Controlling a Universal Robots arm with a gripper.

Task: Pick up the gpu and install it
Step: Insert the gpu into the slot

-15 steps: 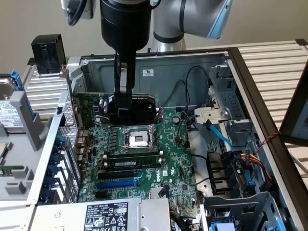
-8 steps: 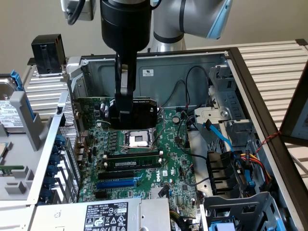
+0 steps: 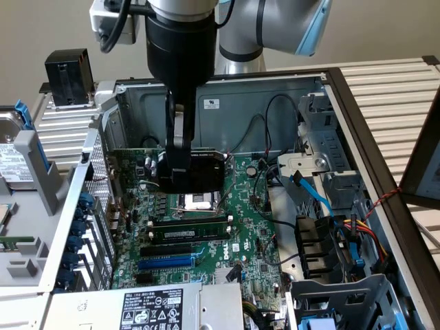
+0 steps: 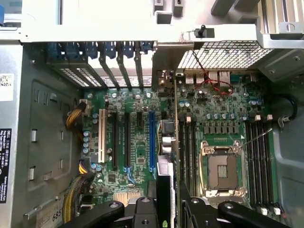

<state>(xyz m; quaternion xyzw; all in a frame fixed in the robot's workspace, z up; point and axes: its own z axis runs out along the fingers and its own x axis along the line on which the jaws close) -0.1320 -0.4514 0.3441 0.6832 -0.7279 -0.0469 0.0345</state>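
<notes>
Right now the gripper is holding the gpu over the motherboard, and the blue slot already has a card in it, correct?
No: the blue slot is empty, as the wrist view shows. The rest stands: the gripper is holding the gpu over the motherboard.

A flat, black-shrouded card, the gpu [image 3: 203, 172], is seen clamped at the fingertips of the black gripper [image 3: 172, 180], which is lowered into the open grey metal computer case [image 3: 275, 93]. Directly beneath the tool lies the silver processor socket [image 3: 196, 201] of the green motherboard [image 3: 258, 206]. Just beyond the socket, nearer the camera, a long narrow memory stick [image 3: 189, 234] is seated, and a blue expansion slot [image 3: 168, 261] is left bare.
</notes>
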